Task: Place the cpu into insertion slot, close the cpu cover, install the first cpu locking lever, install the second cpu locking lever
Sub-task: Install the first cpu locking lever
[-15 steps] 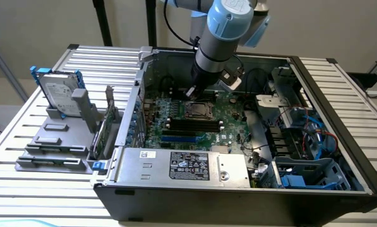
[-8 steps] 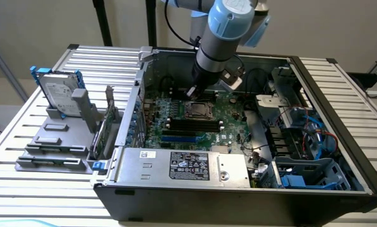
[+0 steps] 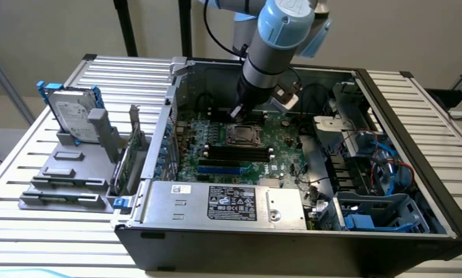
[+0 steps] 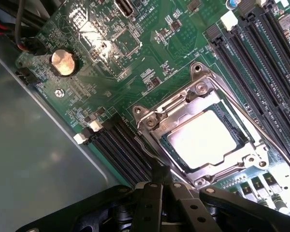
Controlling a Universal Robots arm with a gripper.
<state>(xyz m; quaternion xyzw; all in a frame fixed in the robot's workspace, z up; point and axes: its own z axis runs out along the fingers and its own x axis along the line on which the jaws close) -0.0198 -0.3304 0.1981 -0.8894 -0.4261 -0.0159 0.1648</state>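
End effector (image 4: 157, 189): fingers shut, apparently empty; at 11 o'clock of the insertion slot (image 3: 242, 134), exterior view.
Cpu (image 4: 201, 138): seated in slot, cpu cover (image 4: 176, 104) down.
Risk: tip slips off the locking lever (image 4: 147, 152), gouging the board.

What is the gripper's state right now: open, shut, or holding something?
Gripper: shut, with nothing visibly held, right beside the closed cpu cover, where the cpu sits seated.
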